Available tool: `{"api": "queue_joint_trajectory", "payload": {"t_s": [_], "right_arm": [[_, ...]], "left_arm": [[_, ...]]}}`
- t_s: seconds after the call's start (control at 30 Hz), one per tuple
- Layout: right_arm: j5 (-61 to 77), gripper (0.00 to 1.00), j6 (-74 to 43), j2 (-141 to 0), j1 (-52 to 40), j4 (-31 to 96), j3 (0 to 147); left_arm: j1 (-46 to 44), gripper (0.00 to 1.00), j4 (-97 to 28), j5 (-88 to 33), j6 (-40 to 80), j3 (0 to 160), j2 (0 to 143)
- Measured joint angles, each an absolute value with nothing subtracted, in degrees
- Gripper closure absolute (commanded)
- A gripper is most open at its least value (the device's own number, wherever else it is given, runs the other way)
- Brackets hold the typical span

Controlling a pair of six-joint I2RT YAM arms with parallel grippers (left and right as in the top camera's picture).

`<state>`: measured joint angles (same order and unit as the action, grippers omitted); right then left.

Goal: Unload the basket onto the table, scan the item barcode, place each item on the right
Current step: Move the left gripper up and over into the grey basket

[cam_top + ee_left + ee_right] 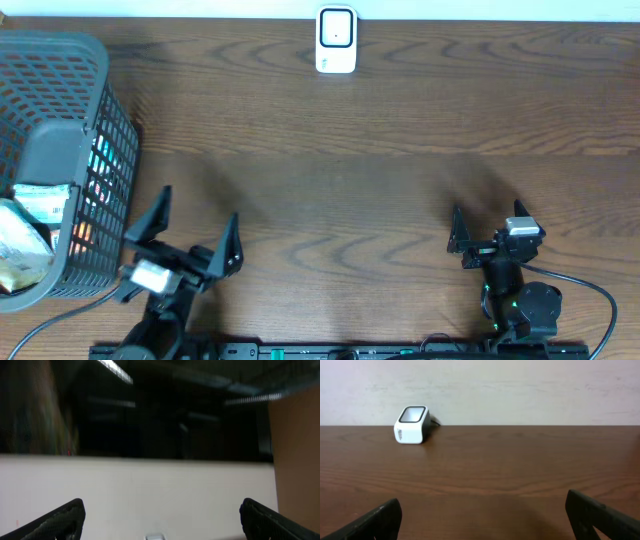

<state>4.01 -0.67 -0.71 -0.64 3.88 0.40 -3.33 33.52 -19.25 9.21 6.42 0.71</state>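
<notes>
The white barcode scanner [336, 40] stands at the far edge of the table, its dark window facing up; it also shows in the right wrist view as the scanner [412, 424] left of centre. Packaged items [30, 230] lie inside the grey mesh basket [100, 90] at the left. My left gripper [198, 210] is open and empty beside the basket's near right corner. My right gripper [487, 215] is open and empty at the near right. The left gripper [161, 520] looks up at a pale wall. The right gripper [482, 515] hovers over bare wood.
The brown wooden table [380, 150] stretches between the arms and the scanner. A grey handle [55, 155] lies across the basket's top. A brown panel [297, 460] shows at the right of the left wrist view. Cables run along the near edge.
</notes>
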Motion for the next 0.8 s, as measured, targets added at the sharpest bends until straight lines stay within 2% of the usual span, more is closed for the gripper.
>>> {"api": "queue_joint_trajectory", "payload": {"t_s": [0.2, 0.5, 0.63, 0.8], "right_arm": [[4.01, 0.01, -0.67, -0.71, -0.64, 3.88, 0.40], [4.01, 0.01, -0.64, -0.71, -0.64, 3.84, 0.40], [4.01, 0.01, -0.67, -0.71, -0.64, 3.86, 0.40], [3.99, 0.01, -0.67, -0.71, -0.64, 3.86, 0.40]], "left_arm": [[-3.33, 0.03, 33.69, -17.04, 9.21, 14.96, 5.98], [-3.44, 0.02, 29.78, -16.82, 9.21, 33.89, 24.08], [-3.44, 0.02, 16.14, -16.80, 7.81, 46.02, 33.41], [-3.44, 0.02, -7.07, -16.05, -1.78, 62.81, 44.21]]}}
